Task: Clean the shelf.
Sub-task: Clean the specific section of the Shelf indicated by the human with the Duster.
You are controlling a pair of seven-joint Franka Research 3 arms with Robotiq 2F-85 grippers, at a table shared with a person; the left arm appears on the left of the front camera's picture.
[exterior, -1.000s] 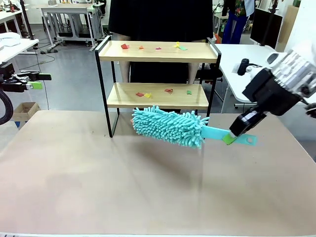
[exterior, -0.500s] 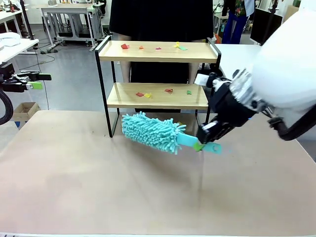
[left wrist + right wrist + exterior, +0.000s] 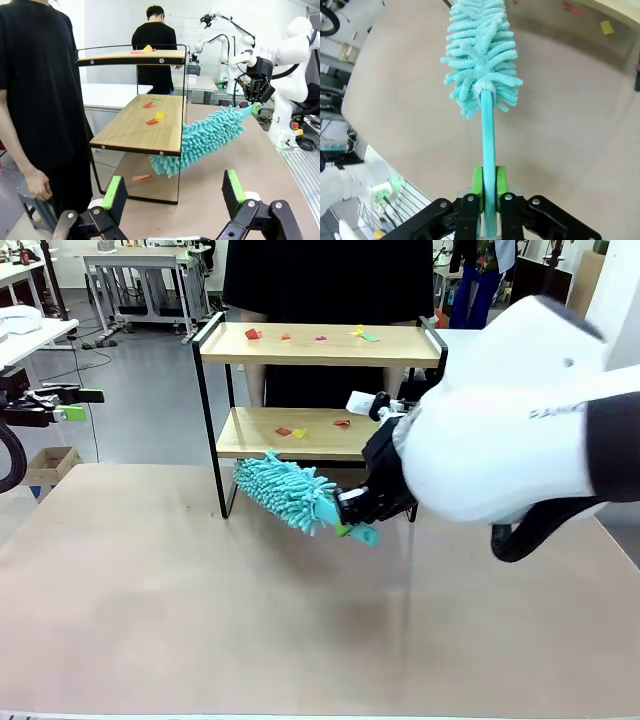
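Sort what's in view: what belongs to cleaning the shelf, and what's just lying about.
Belongs to the job:
the shelf
the coloured scraps on both its boards
the teal duster
the right gripper, shut on the duster's handle

Just about:
the left gripper, open, off to the side
the cardboard box on the floor
the white table behind

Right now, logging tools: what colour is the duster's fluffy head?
The duster head is turquoise; the right wrist view shows it best.
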